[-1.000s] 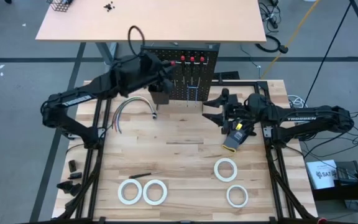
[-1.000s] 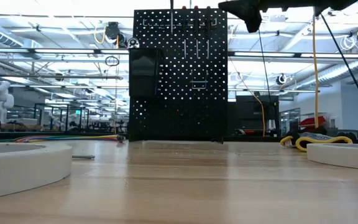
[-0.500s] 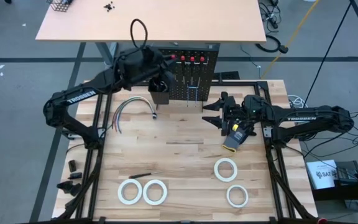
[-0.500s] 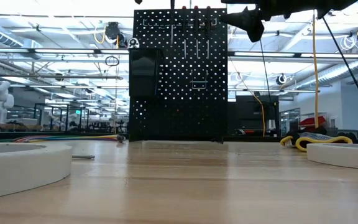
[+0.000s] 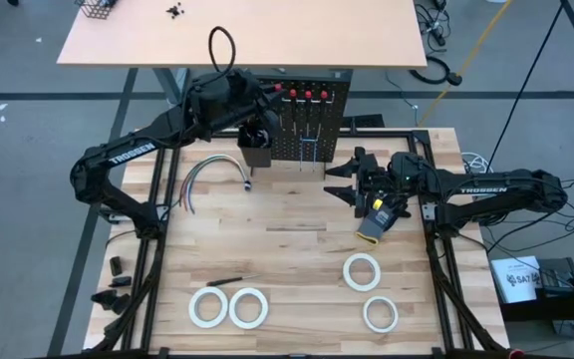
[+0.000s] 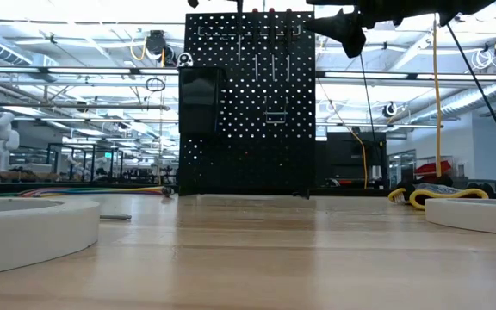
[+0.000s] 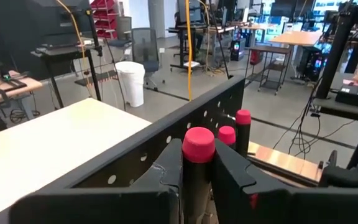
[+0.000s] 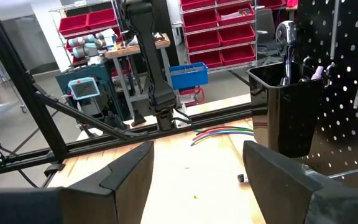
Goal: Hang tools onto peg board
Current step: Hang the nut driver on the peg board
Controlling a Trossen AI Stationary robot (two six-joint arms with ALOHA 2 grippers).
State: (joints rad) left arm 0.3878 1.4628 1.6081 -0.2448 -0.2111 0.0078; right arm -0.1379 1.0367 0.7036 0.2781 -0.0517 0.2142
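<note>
The peg board (image 5: 302, 125) stands upright at the table's far middle, with three red-capped screwdrivers (image 7: 235, 127) along its top and a black bin (image 8: 288, 115) on its left side. My left gripper (image 7: 197, 163) is at the board's top left corner (image 5: 267, 98), shut on a fourth red-capped screwdriver (image 7: 198, 144). My right gripper (image 5: 339, 179) hovers open to the right of the board, holding nothing. Several white tape rolls (image 5: 363, 270) and a small screwdriver (image 5: 229, 281) lie flat on the near half of the table. My left gripper pinches the screwdriver's dark handle just below its red cap (image 7: 197, 175) between the two fingers. The fingers lie level and come from the table's left side, across the handle. The screwdriver stands upright at the board's top edge; its shaft shows below the fingers.
A curved cable bundle (image 5: 207, 175) lies left of the board. A black-and-yellow flat object (image 5: 377, 221) lies under my right arm. Two tape rolls (image 5: 229, 307) sit near the front edge on the left and two more on the right. Bare wood lies between them and the board.
My left gripper has carried the screwdriver toward the table's far edge, up to the peg board's top left corner, staying shut and keeping it upright. My right gripper has dipped its fingers a little, in place.
</note>
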